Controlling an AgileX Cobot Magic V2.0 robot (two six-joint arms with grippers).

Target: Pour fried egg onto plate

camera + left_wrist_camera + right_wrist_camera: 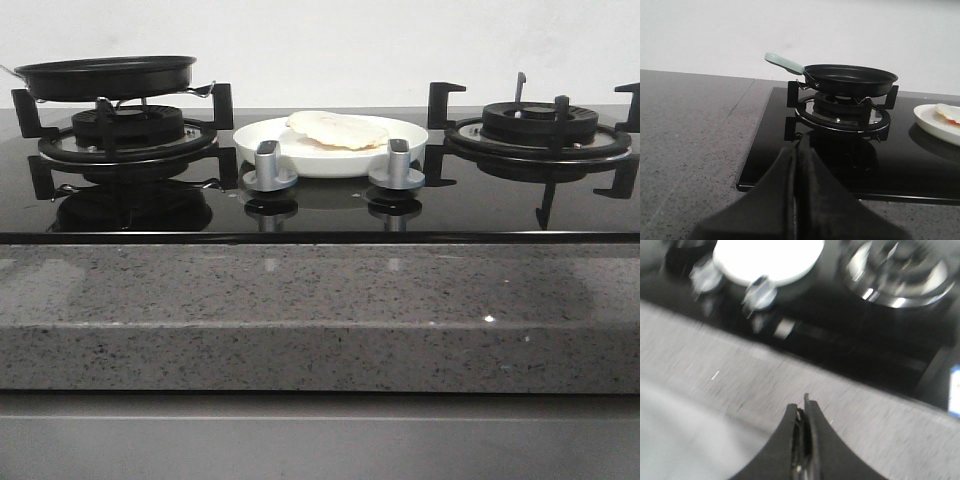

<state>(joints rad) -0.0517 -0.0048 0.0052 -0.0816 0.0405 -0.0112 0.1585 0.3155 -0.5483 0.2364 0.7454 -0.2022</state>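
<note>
The fried egg (pixel 337 129), pale cream and floppy, lies on the white plate (pixel 262 139) between the two burners; a slice of both shows at the edge of the left wrist view, egg (pixel 947 113) on plate (pixel 927 118). The black frying pan (pixel 105 76) stands on the left burner, its pale green handle (pixel 782 62) pointing away from the plate. My left gripper (pixel 799 145) is shut and holds nothing, low over the counter in front of that burner. My right gripper (pixel 802 410) is shut and holds nothing, above the grey counter in a blurred view, with the plate (pixel 767 260) beyond it.
Two silver knobs (pixel 269 167) (pixel 398 165) stand on the black glass hob in front of the plate. The right burner (pixel 540 128) with its black pan supports carries nothing. A speckled grey stone counter (pixel 320 310) runs along the front and left of the hob.
</note>
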